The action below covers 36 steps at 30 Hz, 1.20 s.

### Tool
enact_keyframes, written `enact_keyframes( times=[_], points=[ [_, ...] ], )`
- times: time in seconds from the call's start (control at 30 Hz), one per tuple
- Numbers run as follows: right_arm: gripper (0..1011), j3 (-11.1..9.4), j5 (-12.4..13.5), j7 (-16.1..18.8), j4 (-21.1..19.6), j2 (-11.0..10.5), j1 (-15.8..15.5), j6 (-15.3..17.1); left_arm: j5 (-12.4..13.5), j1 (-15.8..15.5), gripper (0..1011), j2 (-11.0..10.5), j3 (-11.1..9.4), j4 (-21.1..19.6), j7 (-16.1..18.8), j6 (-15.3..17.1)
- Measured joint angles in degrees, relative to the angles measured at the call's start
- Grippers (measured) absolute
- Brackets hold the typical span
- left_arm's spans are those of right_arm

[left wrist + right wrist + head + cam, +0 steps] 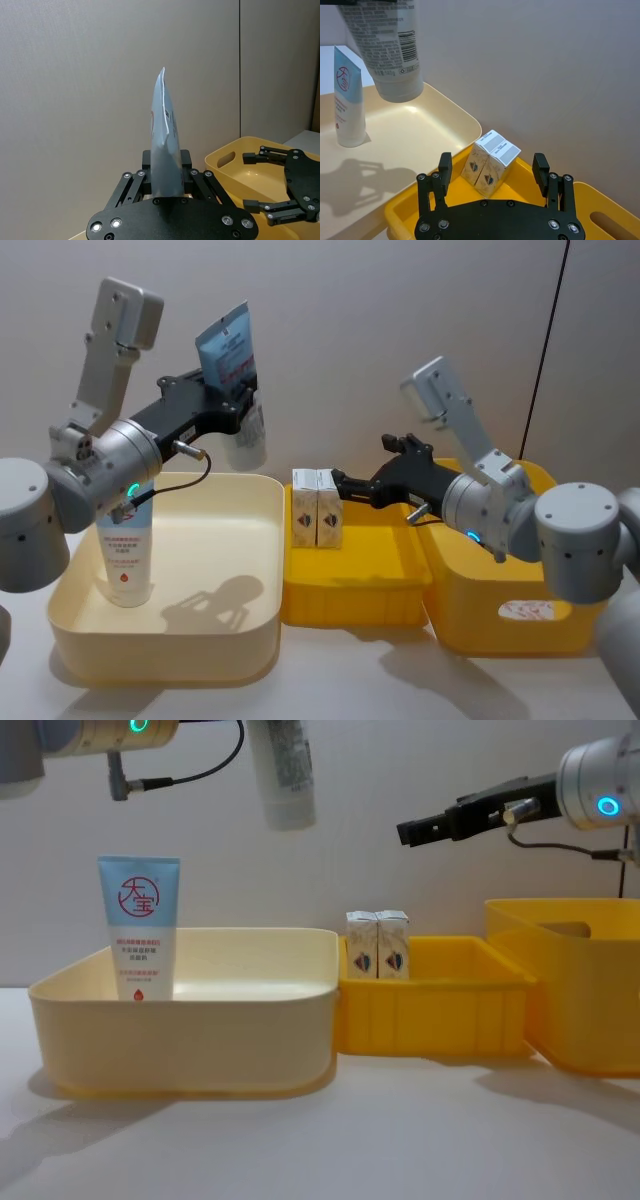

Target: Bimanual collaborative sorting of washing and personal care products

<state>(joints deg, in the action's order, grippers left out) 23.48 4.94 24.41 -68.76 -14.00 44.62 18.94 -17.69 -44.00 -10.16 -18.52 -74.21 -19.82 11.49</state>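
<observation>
My left gripper [243,405] is clamped on the tapering tube [228,355] mid-body, cap down, above the cream bin's [250,570] one o'clock corner. It's light, soft-walled and probably slippery, so I'd pinch its flat faces gently. My right gripper [492,161] hangs open over the cartons [317,508].

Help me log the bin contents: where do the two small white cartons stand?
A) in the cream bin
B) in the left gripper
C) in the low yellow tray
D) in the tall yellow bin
C: the cartons stand side by side at the left end of the low yellow tray, right next to the cream bin.
</observation>
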Motion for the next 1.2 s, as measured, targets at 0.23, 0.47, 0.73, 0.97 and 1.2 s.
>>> enact_keyframes(
  times=[0.23, 0.47, 0.73, 0.97, 1.2],
  points=[
    [1001, 1.47, 0.26, 3.06, 2.86, 0.39, 2.36, -0.8, -0.34, 0.28, 311, -0.01, -0.18, -0.23, 0.52, -0.04],
    [1001, 2.9, 1.57, 7.46, 6.42, 1.1, 5.18, -1.54, -0.57, 0.89, 311, -0.33, -0.3, -1.12, 1.18, 0.01],
    [1001, 4.06, 3.62, 13.52, 9.98, 1.99, 8.29, -1.94, -0.85, 1.35, 312, -0.68, -0.52, -1.84, 1.62, 0.22],
    [1001, 5.37, 5.27, 19.1, 13.26, 3.0, 11.53, -2.33, -1.18, 1.69, 311, -0.93, -0.77, -2.32, 1.81, 0.4],
    [1001, 6.82, 6.03, 22.93, 15.68, 3.98, 14.24, -2.62, -1.64, 2.05, 311, -1.14, -1.05, -2.76, 1.95, 0.49]
  ],
)
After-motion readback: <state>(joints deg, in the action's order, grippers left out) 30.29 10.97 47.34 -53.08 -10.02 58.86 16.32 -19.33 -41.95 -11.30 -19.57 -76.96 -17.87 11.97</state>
